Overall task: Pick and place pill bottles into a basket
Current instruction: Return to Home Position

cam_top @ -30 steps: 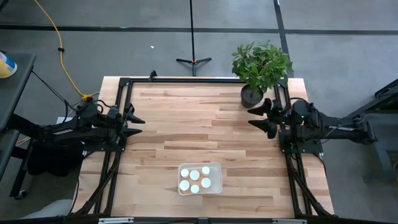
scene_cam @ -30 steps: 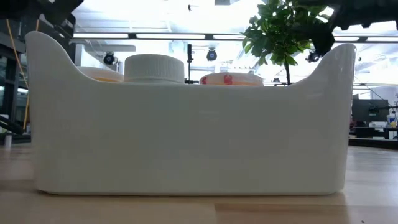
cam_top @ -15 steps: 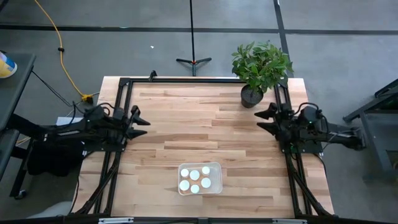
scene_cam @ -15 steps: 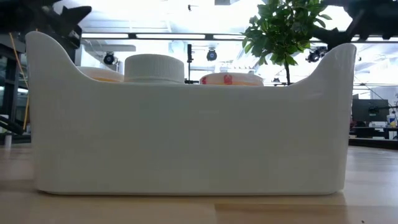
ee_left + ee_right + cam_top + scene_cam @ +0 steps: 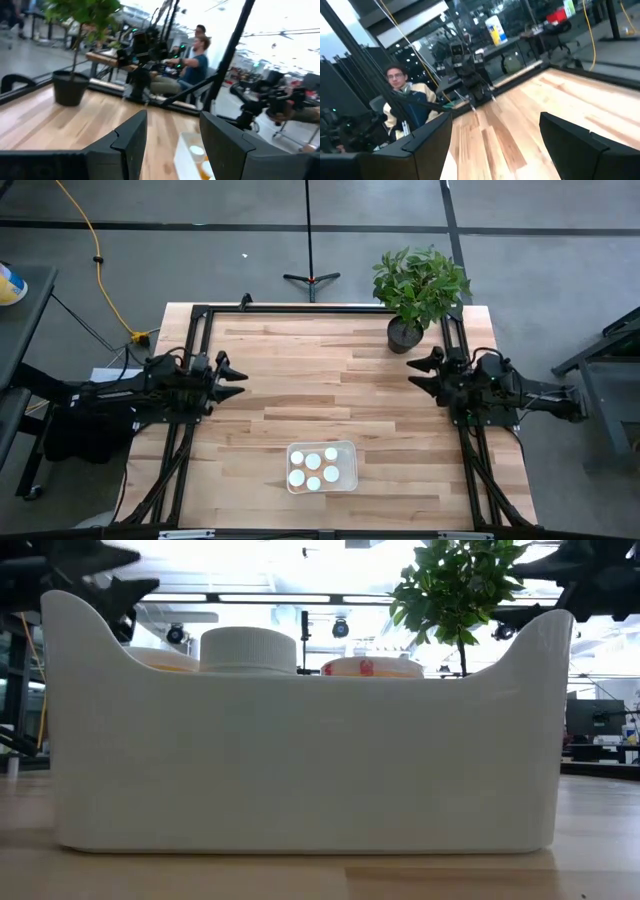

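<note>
Left end effector: partly open, gripping nothing and touching nothing; it hung at the desk's left side, pointing toward the middle, well apart from the basket.
Left fingers: in the left wrist view the two dark fingers stood apart, with bare wood showing between them.
Right end effector: also partly open and empty; it hung at the desk's right side, facing the left one across the wood.
Right fingers: spread apart in the right wrist view, with nothing between them but the desk.
Basket: on the desk near the edge farthest from the plant, about midway between the two arms and clear of both.
Bottles: upright inside the basket, white caps up, crowded toward its left half; in the low view three caps rose just above the near wall.
Plant: in a dark pot at the far right corner, just beside the right end effector.
People: two seated people and another showed in the room beyond the desk.
</note>
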{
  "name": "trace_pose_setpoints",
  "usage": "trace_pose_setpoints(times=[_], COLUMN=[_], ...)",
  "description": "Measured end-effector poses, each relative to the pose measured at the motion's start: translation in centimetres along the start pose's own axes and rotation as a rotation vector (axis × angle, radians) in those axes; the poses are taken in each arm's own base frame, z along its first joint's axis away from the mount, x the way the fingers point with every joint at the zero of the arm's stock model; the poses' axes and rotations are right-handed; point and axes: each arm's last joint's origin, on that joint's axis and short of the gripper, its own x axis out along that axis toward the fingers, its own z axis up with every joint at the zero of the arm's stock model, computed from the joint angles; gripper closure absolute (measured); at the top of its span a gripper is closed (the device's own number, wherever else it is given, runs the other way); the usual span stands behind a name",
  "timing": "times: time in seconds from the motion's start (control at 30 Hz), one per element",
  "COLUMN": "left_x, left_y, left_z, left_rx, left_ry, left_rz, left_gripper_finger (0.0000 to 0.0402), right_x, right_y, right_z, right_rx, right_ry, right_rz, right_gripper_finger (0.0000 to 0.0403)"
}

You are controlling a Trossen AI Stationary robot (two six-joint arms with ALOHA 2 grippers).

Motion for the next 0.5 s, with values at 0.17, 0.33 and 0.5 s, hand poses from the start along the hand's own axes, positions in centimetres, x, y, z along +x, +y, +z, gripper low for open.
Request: trace_pose_setpoints(times=[0.17,0.33,0.5], left_x=[0.0,0.0,0.0], left_y=[0.12,0.1,-0.07], left_z=[-0.28,-0.19,-0.03], left_rx=[-0.007,-0.011,0.099], left_ry=[0.026,0.016,0.008], left_rz=[0.021,0.021,-0.025], left_gripper_finger=[0.0186,0.0186,0.0186], right_x=[0.0,0.0,-0.03], right_y=[-0.14,-0.14,0.25], right_z=[-0.26,-0.07,0.41], right_rx=[0.105,0.178,-0.112], right_ry=[0.026,-0.006,-0.039], right_rz=[-0.016,-0.034,0.031], right_gripper_finger=[0.0111,0.0111,0.0111])
